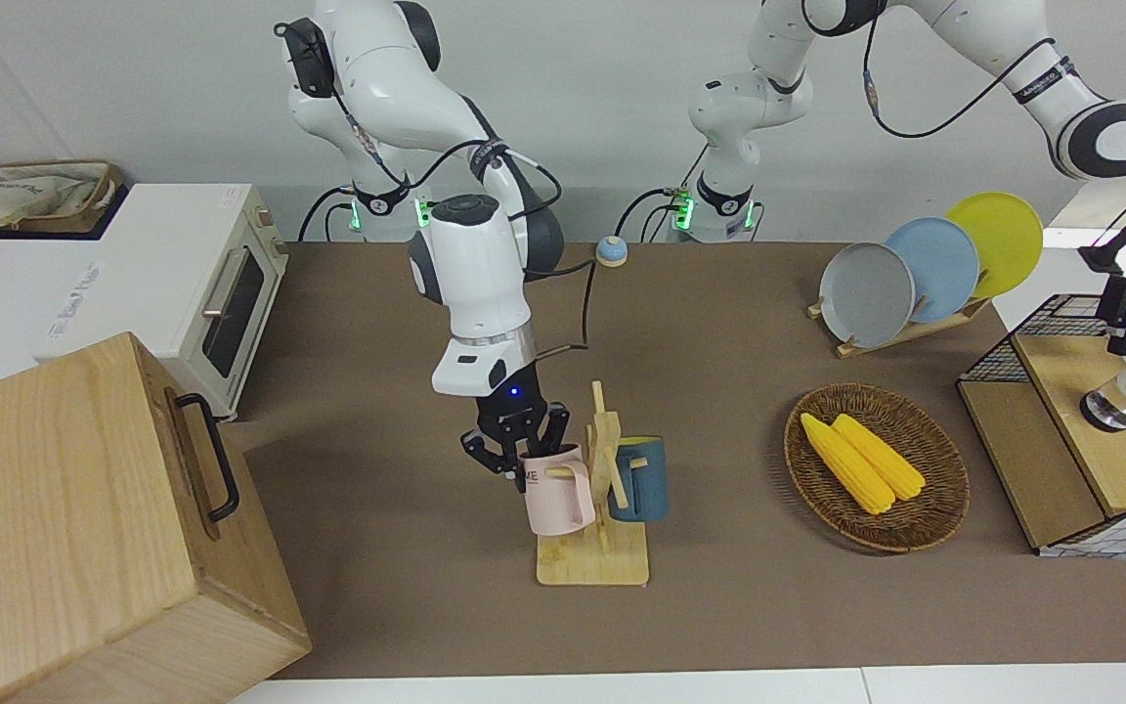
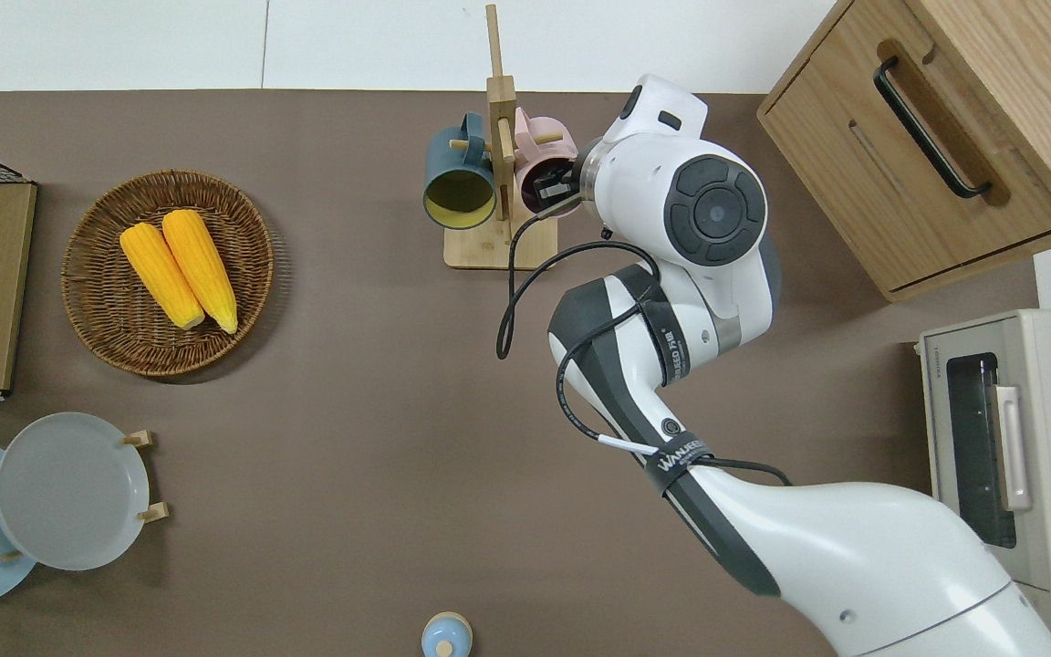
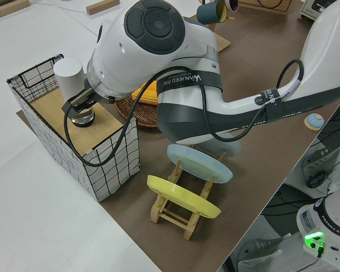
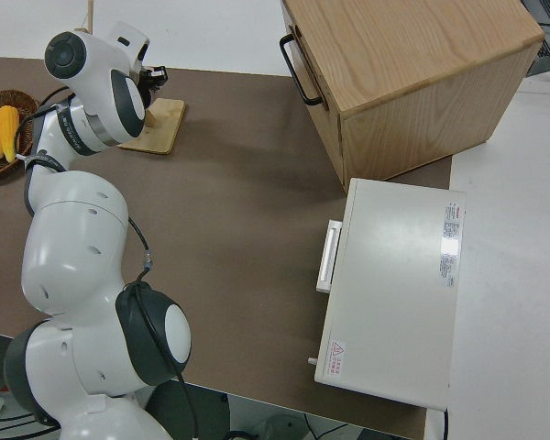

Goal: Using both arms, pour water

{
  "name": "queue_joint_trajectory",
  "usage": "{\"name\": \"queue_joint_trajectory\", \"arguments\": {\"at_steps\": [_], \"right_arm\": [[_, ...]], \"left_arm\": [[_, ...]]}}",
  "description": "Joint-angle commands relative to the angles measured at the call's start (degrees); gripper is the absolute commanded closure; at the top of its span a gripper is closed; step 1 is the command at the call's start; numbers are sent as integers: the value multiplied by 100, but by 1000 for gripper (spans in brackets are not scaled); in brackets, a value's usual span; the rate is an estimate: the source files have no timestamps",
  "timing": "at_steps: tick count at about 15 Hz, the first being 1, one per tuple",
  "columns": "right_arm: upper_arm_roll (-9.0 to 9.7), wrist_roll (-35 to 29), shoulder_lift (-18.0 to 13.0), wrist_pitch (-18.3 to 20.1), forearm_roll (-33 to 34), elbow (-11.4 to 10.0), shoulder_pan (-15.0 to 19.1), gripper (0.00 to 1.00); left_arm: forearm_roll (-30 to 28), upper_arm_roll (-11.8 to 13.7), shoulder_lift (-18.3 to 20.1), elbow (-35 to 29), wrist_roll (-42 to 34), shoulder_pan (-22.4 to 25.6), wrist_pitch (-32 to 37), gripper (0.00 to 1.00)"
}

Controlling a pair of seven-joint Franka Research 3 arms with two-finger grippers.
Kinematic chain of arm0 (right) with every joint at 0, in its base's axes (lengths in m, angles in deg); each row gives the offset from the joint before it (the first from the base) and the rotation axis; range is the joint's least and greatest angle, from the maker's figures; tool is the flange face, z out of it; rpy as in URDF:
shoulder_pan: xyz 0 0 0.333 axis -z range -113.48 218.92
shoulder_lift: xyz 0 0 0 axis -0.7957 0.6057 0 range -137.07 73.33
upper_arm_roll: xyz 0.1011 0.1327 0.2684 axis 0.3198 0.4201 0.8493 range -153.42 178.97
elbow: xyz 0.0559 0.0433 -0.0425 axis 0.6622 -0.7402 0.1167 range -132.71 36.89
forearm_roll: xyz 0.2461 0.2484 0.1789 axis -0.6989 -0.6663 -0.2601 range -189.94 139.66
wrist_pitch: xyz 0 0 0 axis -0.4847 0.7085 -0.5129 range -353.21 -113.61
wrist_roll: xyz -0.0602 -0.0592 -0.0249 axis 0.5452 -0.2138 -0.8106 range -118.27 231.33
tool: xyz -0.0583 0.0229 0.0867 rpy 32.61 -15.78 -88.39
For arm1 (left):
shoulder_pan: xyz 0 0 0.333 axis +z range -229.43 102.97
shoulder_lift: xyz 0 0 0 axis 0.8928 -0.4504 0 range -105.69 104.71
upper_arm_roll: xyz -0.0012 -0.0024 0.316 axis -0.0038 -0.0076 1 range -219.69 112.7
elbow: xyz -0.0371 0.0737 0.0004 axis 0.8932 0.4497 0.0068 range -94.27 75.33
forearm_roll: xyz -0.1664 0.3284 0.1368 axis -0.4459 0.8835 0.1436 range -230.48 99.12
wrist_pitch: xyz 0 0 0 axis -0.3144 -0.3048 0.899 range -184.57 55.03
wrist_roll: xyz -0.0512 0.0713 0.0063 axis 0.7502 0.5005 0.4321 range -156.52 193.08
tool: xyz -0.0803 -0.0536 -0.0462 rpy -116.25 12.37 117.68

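Note:
A wooden mug rack (image 1: 592,567) stands mid-table, far from the robots' bases. A pink mug (image 1: 558,504) hangs on it toward the right arm's end and a dark blue mug (image 1: 641,479) toward the left arm's end. My right gripper (image 1: 521,460) is at the pink mug's rim, and in the overhead view the right gripper (image 2: 551,189) reaches into the mug's mouth (image 2: 535,146). The mug still hangs on its peg. My left gripper (image 3: 82,105) is against a white bottle with a silver base (image 3: 68,71), which stands on a wooden shelf in a wire basket (image 3: 110,164).
A wicker basket (image 1: 934,508) with two corn cobs lies between the rack and the wire basket. A plate rack (image 1: 915,264) holds grey, blue and yellow plates. A wooden box with a black handle (image 1: 84,508) and a toaster oven (image 1: 201,264) stand at the right arm's end.

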Motion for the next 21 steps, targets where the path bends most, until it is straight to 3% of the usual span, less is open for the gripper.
{"name": "queue_joint_trajectory", "arguments": {"at_steps": [1, 9, 12, 17, 19, 21], "right_arm": [[39, 53, 109, -86, 46, 151, 64, 988], [-32, 106, 30, 81, 282, 151, 82, 1000], [-23, 298, -93, 248, 353, 151, 108, 1000], [-14, 562, -251, 485, 353, 142, 222, 1000], [-14, 676, -348, 556, 327, 142, 318, 1000], [39, 913, -462, 599, 292, 107, 477, 1000]], "left_arm": [[-494, -74, -174, -7, -172, -39, -322, 5], [-855, -65, -473, 142, -515, 49, -393, 15], [-882, -65, -517, 177, -506, 84, -393, 317], [-1066, -65, -525, 274, -410, 120, -393, 651], [-1066, -56, -525, 309, -252, 111, -393, 728], [-1058, -56, -517, 379, -137, 111, -384, 901]]}}
